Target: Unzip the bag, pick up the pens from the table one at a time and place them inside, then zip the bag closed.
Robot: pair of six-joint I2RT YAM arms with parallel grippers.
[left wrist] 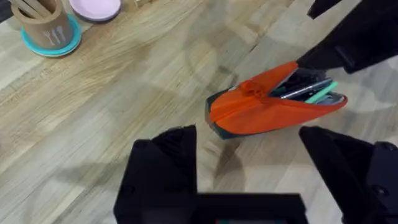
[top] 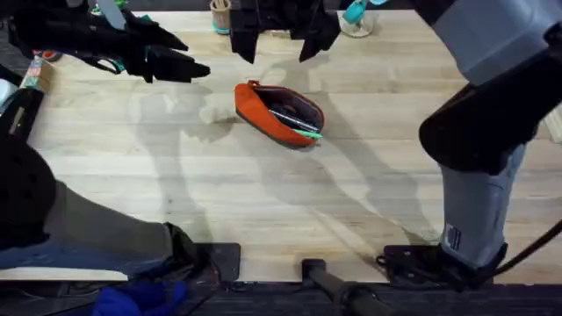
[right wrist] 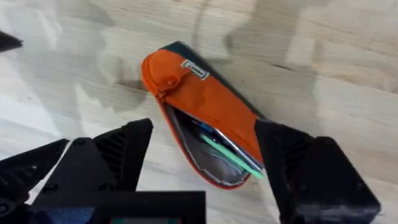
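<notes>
1. Overhead view: bag (top: 279, 114) lies mid-tabletop (top: 263, 202), mouth gaping, both pens (top: 299, 123) already inside; green one pokes out at the open end.
2. Left gripper (top: 180, 63) hovers off to the bag's side, apart from it; jaws spread, holding nothing.
3. Right gripper (top: 279, 39) hangs just beyond the bag, above it; jaws wide apart, empty. Its own camera looks straight down into the open mouth, bag (right wrist: 205, 115) sitting between the two fingers.
4. Left wrist view: bag (left wrist: 273, 102) with red zipper pull (left wrist: 252, 88) at the closed end of the zip.
5. Judgement: loading looks done; zipping closed is what remains.
6. Risks: green pen (right wrist: 233, 155) tip overhangs the lip, so the slider may jam on it or flick it out. Bag is light and unanchored, likely to drag along the tabletop unless one gripper pins the far end. Pull is small; jaws may pinch fabric instead.
</notes>
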